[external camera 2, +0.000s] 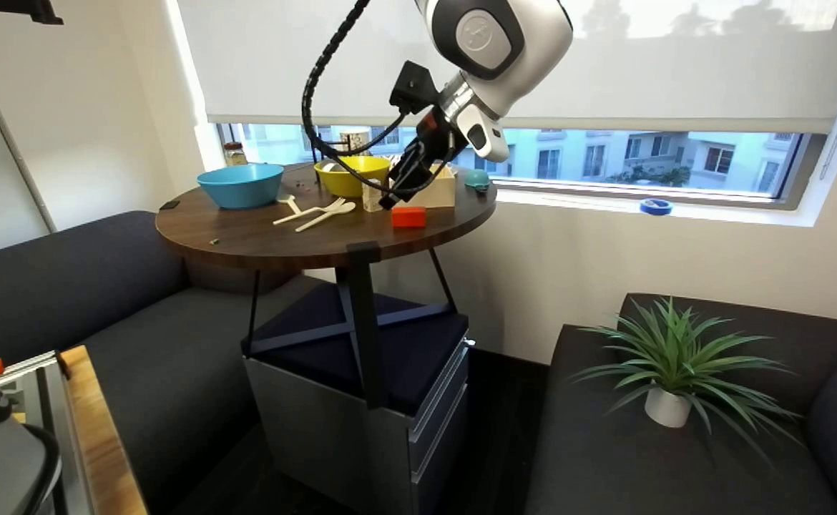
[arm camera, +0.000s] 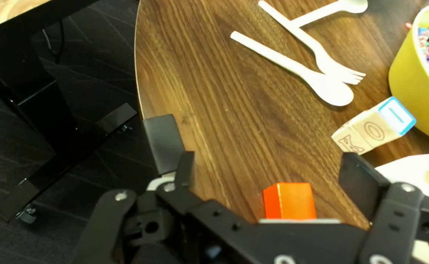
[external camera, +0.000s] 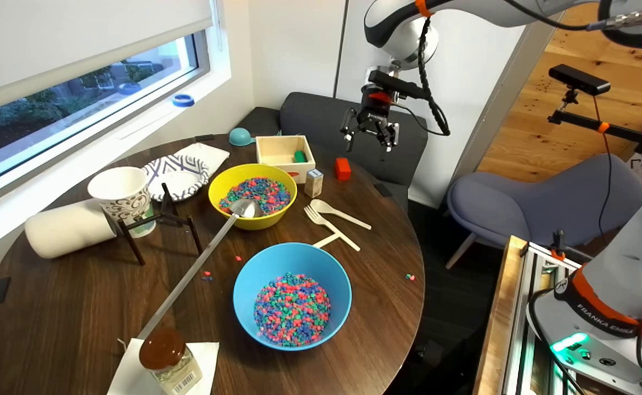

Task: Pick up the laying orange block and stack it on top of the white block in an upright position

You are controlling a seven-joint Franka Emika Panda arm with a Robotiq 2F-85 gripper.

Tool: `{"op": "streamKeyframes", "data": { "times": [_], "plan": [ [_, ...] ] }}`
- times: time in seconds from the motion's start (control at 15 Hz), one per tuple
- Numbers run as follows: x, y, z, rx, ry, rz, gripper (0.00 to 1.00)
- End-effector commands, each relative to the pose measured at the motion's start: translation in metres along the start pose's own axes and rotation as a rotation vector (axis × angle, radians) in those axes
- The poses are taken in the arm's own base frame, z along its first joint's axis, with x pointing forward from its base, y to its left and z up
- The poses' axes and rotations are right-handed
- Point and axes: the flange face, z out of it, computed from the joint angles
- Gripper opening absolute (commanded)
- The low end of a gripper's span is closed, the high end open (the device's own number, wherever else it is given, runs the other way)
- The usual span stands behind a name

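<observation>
We have the black two-fingered gripper point(arm camera: 269, 168) spread and empty, presumably to straddle the oblong orange-red block point(arm camera: 291, 201) lying near the edge of the round brown wooden table point(external camera: 378, 291), apart from the upright pale lettered block point(external camera: 314, 184) we judge its intended base.

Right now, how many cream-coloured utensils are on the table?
3: a fork, a spoon beside it, and a third utensil meeting the fork's handle. In an exterior view the blue bowl partly hides the third; others could be hidden too.
</observation>
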Motion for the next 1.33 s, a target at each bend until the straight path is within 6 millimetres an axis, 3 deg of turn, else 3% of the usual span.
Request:
{"op": "streamKeyframes", "data": {
  "times": [0.0,0.67,0.73,0.8,0.93,1.27],
  "plan": [
    [0.033,-0.016,-0.002,-0.010,-0.077,0.035,1.00],
    [0.080,-0.035,0.006,-0.058,-0.152,0.128,1.00],
    [0.083,-0.037,0.006,-0.061,-0.151,0.132,0.96],
    [0.085,-0.039,0.006,-0.066,-0.143,0.137,0.73],
    [0.090,-0.042,0.006,-0.066,-0.139,0.140,0.69],
    [0.095,-0.049,0.010,-0.081,-0.145,0.139,0.31]
  ]
}}
